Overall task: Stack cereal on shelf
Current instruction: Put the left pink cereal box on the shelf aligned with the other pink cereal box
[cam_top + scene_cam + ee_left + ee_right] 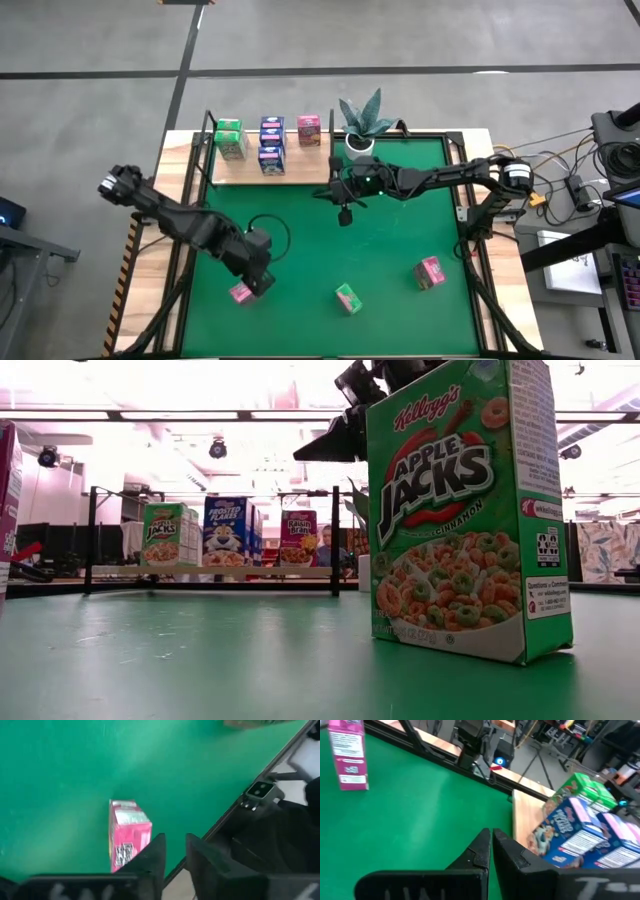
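Note:
The shelf [270, 172] lies at the table's far left. On it stand green [230, 138], blue-and-white [272, 145] and pink [309, 130] cereal cartons. Three more cartons stand on the green felt: a pink one [241, 292] near left, a green one [348, 297] near the middle, and a pink one [430, 272] near right. My left gripper [175, 851] hovers just right of the near-left pink carton [127, 832], fingers a little apart, nothing between them. My right gripper [491, 839] is shut and empty, raised beside the shelf's right end [345, 200].
A potted plant [365, 120] stands at the far edge, right of the shelf and just behind my right arm. Black frame rails [465, 215] run along the table's sides. Open felt lies between the shelf and the three loose cartons.

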Motion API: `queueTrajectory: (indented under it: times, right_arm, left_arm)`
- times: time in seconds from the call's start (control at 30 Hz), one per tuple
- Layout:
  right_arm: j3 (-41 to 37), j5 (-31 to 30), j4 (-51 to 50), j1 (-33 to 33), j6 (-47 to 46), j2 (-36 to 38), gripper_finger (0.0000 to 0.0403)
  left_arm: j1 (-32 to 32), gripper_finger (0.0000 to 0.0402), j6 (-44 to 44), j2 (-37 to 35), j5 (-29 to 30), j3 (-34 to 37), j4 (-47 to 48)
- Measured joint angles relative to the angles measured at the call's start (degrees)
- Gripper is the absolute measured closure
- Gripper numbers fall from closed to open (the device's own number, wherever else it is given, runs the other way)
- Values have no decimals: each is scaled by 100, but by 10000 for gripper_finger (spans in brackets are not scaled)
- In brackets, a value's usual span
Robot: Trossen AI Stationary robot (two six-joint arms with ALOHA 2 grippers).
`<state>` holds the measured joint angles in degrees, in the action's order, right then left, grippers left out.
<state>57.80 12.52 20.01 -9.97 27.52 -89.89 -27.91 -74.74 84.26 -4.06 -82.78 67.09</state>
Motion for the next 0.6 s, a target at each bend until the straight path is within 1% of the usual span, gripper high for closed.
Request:
queueTrajectory:
  times: [0.17,0.33,0.4,0.6]
  right_arm:
    - [-10,8,-68,78,-63,35,394]
    - [-37,10,-86,264,-91,48,394]
    - [-37,13,14,358,-91,50,394]
    - [-37,8,46,513,54,55,394]
  left_arm:
    - [-391,270,-663,239,-4,0,42]
    - [-627,204,-716,476,-2,0,59]
    - [-685,184,-734,588,4,0,273]
    - [-730,137,-748,890,38,7,1350]
